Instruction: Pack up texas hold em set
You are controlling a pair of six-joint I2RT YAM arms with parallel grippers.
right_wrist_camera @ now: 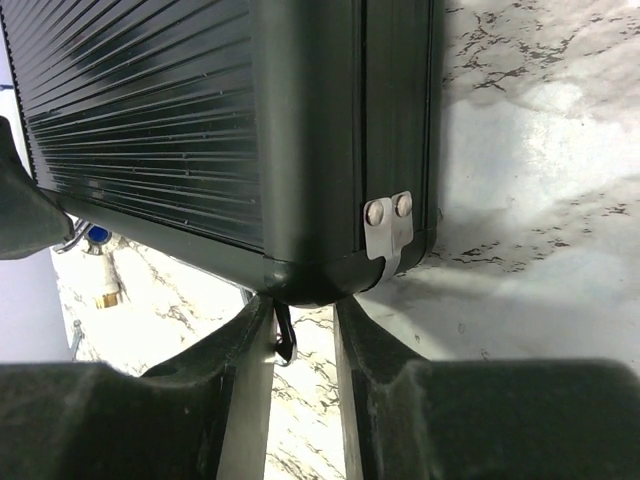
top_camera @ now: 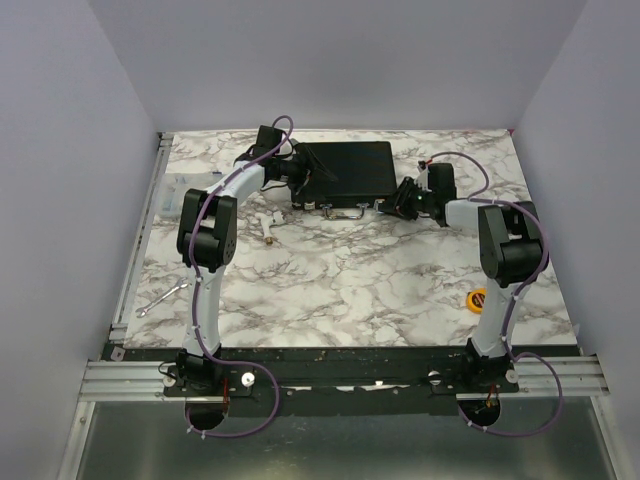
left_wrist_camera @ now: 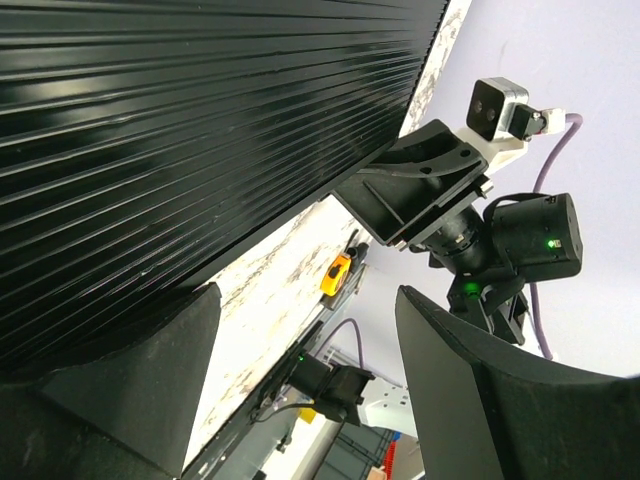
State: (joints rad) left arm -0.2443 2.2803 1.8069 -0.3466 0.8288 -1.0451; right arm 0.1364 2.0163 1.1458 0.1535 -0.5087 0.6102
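While the closed briefcase (top_camera: 345,168) lies flat at the far middle of the counter (top_camera: 350,290), I see my left hand (top_camera: 300,183) spread wide at its near left corner, gripping nothing. My right hand (top_camera: 392,205) sits at the near right corner, fingers nearly together; whether they pinch anything I cannot tell.

The closed briefcase (top_camera: 345,168) hid its contents from me. From above, the right gripper (top_camera: 398,206) merged with its front edge, jaws unreadable; the pale object (top_camera: 268,224) nearby was too small to name.
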